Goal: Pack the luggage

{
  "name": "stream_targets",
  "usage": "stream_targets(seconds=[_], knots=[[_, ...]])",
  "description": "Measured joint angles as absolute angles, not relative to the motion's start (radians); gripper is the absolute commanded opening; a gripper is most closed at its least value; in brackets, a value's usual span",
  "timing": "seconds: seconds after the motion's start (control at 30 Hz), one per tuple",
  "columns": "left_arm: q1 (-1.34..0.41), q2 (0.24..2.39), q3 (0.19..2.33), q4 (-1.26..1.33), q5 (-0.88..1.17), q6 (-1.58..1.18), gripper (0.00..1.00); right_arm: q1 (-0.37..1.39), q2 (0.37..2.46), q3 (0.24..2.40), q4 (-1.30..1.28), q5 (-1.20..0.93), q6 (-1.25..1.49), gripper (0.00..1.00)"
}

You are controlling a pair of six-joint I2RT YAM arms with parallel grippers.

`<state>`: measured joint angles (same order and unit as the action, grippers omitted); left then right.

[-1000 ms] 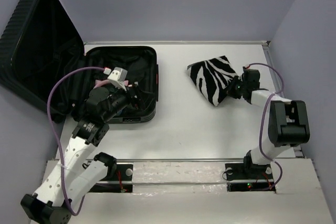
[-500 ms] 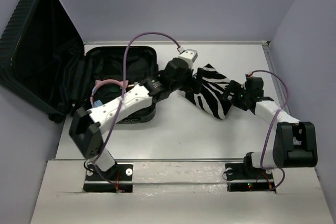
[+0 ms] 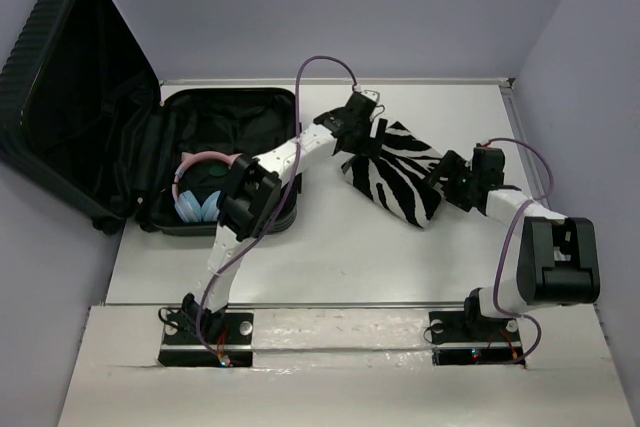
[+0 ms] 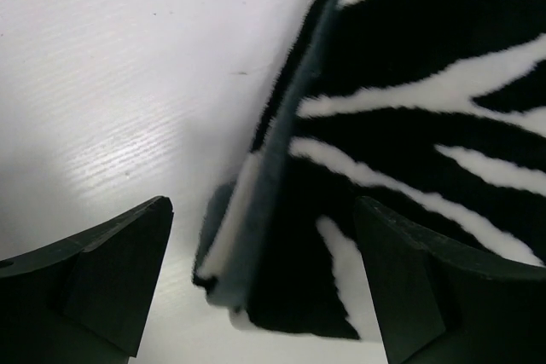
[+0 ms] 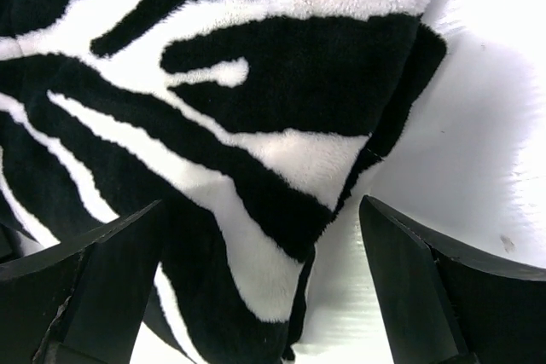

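Both left tool [image 4: 260,210] and right tool [image 5: 260,206] gape astride zebra-print cloth [image 3: 400,179].

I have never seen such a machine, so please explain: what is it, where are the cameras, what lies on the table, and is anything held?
Two robot arms are bolted at the near edge of a white table. One picture looks down from above; the other two come from cameras on the wrists. An open black suitcase at the left holds headphones. A folded zebra-striped cloth lies on the table. The left gripper and right gripper are open, one at each end of the cloth. Nothing is held.
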<state>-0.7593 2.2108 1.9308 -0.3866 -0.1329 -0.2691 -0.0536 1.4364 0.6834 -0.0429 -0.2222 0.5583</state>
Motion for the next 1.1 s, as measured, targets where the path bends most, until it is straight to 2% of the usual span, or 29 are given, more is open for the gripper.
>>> stream_targets(seconds=[0.23,0.37,0.53,0.6,0.67,0.73,0.77,0.8,0.93,0.97,1.07,1.1], knots=[[-0.619,2.389,2.073,-0.422,0.112,-0.268,0.99,-0.054,1.468,0.680,0.004,-0.257,0.570,1.00],[-0.612,2.477,2.175,-0.440,0.194,-0.269,0.99,-0.054,1.475,0.677,0.022,-0.272,0.575,1.00],[-0.620,2.510,2.201,-0.408,0.298,-0.286,0.99,-0.054,1.475,0.670,0.031,-0.285,0.581,0.98],[-0.622,2.513,2.192,-0.376,0.345,-0.300,0.97,-0.054,1.475,0.670,0.035,-0.288,0.582,0.91],[-0.622,2.513,2.177,-0.340,0.384,-0.315,0.96,-0.054,1.477,0.670,0.039,-0.288,0.585,0.88],[-0.621,2.513,2.155,-0.300,0.418,-0.325,0.90,-0.054,1.489,0.670,0.050,-0.289,0.592,0.76],[-0.620,2.512,2.139,-0.267,0.438,-0.332,0.90,-0.057,1.497,0.670,0.055,-0.289,0.599,0.75],[-0.620,2.506,2.104,-0.220,0.458,-0.343,0.83,-0.058,1.504,0.670,0.060,-0.290,0.600,0.75],[-0.620,2.468,1.985,-0.099,0.519,-0.373,0.67,-0.062,1.550,0.680,0.104,-0.320,0.626,0.76],[-0.619,2.463,1.961,-0.070,0.533,-0.383,0.59,-0.064,1.558,0.682,0.115,-0.327,0.631,0.71],[-0.619,2.457,1.920,-0.030,0.553,-0.401,0.46,-0.065,1.582,0.686,0.146,-0.351,0.645,0.48],[-0.619,2.456,1.909,-0.017,0.564,-0.409,0.32,-0.065,1.598,0.686,0.153,-0.360,0.653,0.31]])
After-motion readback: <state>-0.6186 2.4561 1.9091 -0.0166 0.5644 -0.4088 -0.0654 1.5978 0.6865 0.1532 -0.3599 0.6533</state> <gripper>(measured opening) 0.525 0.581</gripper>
